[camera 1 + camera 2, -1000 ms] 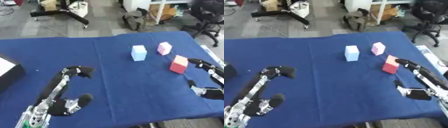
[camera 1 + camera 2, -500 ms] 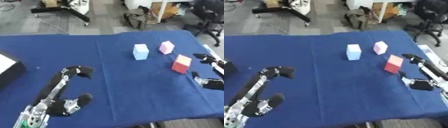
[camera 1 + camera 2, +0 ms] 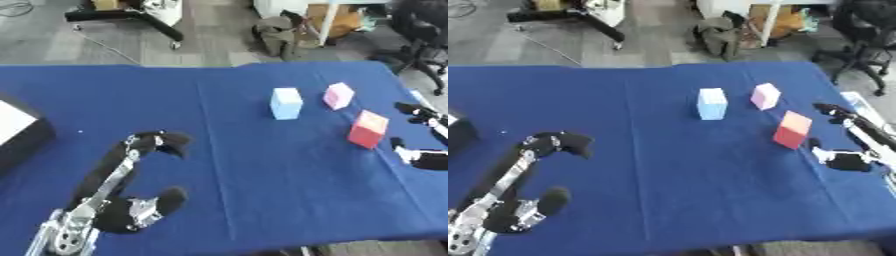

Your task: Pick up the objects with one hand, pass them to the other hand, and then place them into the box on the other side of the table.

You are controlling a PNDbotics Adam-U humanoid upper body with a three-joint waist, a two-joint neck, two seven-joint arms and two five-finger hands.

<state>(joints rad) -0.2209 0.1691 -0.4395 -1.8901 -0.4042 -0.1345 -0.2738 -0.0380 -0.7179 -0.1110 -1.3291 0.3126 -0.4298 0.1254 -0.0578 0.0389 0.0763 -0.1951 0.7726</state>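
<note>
Nearest the camera, at about seven o'clock on the blue table (image 3: 227, 200), the left hand (image 3: 131, 212) rests idle with its fingers relaxed and apart, holding nothing. At about three o'clock, by the table's right edge, the right hand (image 3: 846, 150) has its thumb and fingers spread open and empty. The red block (image 3: 792, 130) stands just beside it, at about nine o'clock from the fingers and apparently not touching them, its sides slightly turned. That makes the right hand much the nearer one for a first pick; the left is well apart from all three blocks. Farther back, the pink block (image 3: 765, 96) sits at roughly eleven o'clock from the red one, and the light blue block (image 3: 711, 103) stands upright to its left, both near but clear of a sideways reach. The dark box (image 3: 22, 132) sits at the table's left edge, about nine o'clock, across from the blocks. Nothing lies between the right hand and the red block.
</note>
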